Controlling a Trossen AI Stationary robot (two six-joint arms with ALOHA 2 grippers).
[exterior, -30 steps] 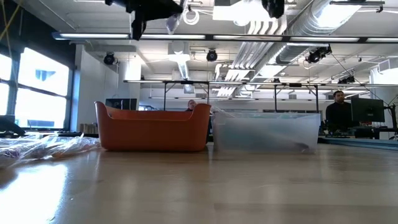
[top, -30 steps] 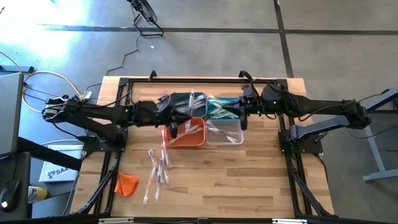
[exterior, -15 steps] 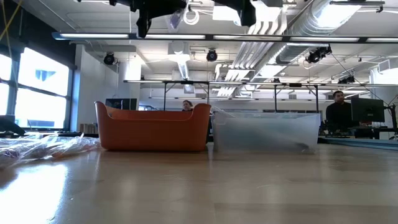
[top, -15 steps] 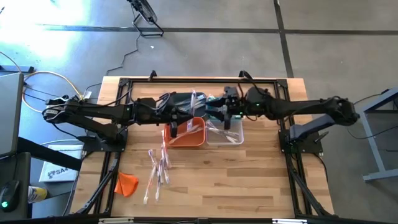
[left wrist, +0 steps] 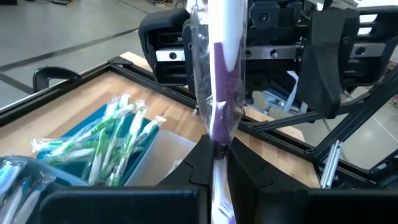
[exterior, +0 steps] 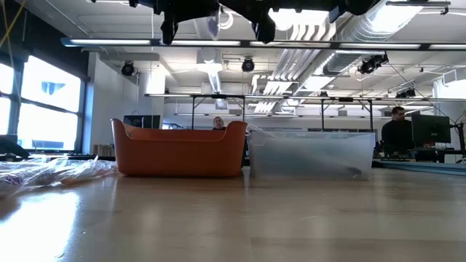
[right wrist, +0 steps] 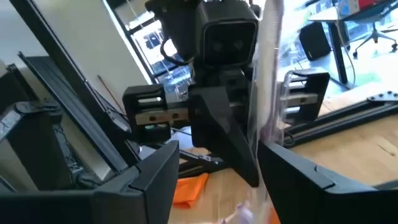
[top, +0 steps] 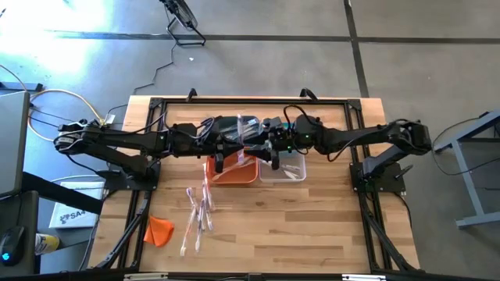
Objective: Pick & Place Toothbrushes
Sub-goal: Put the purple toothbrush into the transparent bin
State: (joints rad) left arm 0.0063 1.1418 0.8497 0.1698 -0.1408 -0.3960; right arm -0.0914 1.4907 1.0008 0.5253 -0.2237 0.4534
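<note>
My left gripper (top: pixel 237 147) is shut on one toothbrush (left wrist: pixel 219 74), a white and purple stick in a clear wrapper, held high over the bins. My right gripper (right wrist: pixel 217 180) is open and faces it from the table's right. Its fingers (left wrist: pixel 323 68) stand on either side of the upright toothbrush (right wrist: pixel 270 93); I cannot tell whether they touch it. More toothbrushes (top: pixel 199 215) lie loose on the wood near the left. Green ones (left wrist: pixel 115 134) lie in the teal bin (top: pixel 275 134). My left gripper pinches the toothbrush's lower purple part (left wrist: pixel 216 144) between its two fingers. The fingers come level from the table's left and lie across the stick. The toothbrush stands upright above the fingers, lifted clear of bins and table.
Four bins stand together under the grippers: dark grey (top: pixel 223 125), teal, orange (exterior: pixel 178 149) and clear (exterior: pixel 309 153). A small orange lump (top: pixel 158 230) lies at the near left. People show in the room beyond the table (exterior: pixel 397 127).
My right gripper has moved toward the table's left and a little down, from over the teal bin to right in front of my left gripper and its toothbrush. The toothbrush has stayed raised in the same place.
</note>
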